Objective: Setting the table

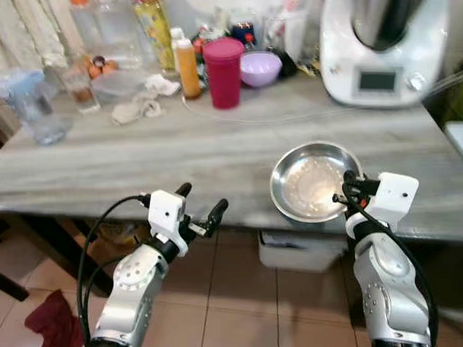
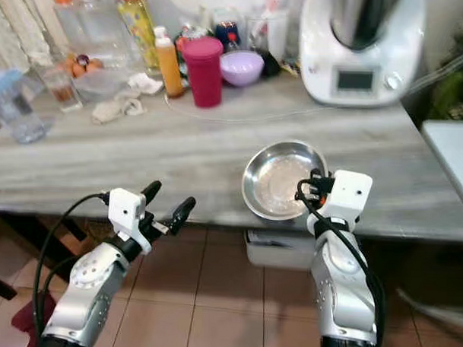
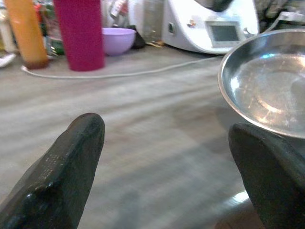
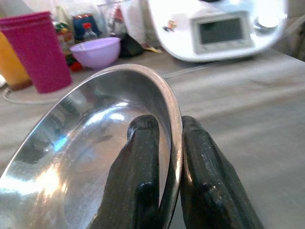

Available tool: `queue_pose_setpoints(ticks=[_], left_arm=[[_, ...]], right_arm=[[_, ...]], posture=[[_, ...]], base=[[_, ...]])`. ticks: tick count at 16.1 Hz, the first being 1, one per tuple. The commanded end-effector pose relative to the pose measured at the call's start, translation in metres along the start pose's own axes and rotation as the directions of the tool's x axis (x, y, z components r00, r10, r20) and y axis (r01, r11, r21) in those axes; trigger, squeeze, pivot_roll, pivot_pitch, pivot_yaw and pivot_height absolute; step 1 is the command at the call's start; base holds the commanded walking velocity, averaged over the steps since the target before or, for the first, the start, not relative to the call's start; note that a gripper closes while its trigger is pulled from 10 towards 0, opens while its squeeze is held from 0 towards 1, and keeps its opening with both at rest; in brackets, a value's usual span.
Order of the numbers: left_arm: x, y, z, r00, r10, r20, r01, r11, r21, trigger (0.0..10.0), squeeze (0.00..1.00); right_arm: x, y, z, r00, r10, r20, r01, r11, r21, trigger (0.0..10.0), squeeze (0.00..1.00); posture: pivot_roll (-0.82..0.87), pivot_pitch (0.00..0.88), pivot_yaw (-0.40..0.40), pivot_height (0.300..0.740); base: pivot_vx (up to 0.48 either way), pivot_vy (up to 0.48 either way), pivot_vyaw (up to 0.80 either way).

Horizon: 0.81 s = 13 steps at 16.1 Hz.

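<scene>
- The steel bowl (image 1: 313, 180) was held in the air above the front part of the grey table (image 1: 141, 155), toward our right, well apart from the pink tumbler (image 1: 222, 71) and the white kitchen machine (image 1: 380, 49) at the back.
- Our right gripper (image 4: 164, 157) was pinched on the bowl's right rim, one finger inside, one outside.
- We judged the bowl light, stiff and unbreakable, but slick; a thin rim pinch could let it swing or slip, so a deep, firm bite at the rim seemed best.
- Our left gripper (image 1: 200, 204) hung wide open at the table's front edge, holding nothing.
</scene>
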<state>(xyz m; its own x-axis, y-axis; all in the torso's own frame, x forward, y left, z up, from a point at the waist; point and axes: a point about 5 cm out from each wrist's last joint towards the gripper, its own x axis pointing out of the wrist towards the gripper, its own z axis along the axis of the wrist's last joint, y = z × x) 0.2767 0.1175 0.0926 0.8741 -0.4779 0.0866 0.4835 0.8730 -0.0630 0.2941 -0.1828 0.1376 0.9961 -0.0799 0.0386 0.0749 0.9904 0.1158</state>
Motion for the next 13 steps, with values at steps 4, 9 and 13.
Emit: queue_pose_setpoints(ticks=[4,9,13], left_arm=[[-0.020,0.000,-0.003,0.993,-0.114,-0.045,0.116,0.992,0.058,10.0,0.00],[-0.035,-0.005,-0.007,0.952,-0.278,-0.128,0.287,0.956,0.064,10.0,0.00],[-0.042,-0.001,-0.010,0.933,-0.324,-0.156,0.337,0.939,0.068,10.0,0.00]], right_arm=[[0.002,0.006,0.004,1.000,-0.004,0.022,0.003,1.000,0.003,10.0,0.00],[0.000,0.010,-0.005,0.998,0.039,-0.043,-0.037,0.998,0.047,10.0,0.00],[-0.001,0.011,-0.012,0.995,0.044,-0.084,-0.037,0.996,0.087,10.0,0.00]], posture=[[-0.20,0.055,0.053,0.740],[-0.21,0.056,0.044,0.740],[-0.20,0.056,0.047,0.740]], base=[[0.087,0.000,0.00],[0.000,0.000,0.00],[0.000,0.000,0.00]])
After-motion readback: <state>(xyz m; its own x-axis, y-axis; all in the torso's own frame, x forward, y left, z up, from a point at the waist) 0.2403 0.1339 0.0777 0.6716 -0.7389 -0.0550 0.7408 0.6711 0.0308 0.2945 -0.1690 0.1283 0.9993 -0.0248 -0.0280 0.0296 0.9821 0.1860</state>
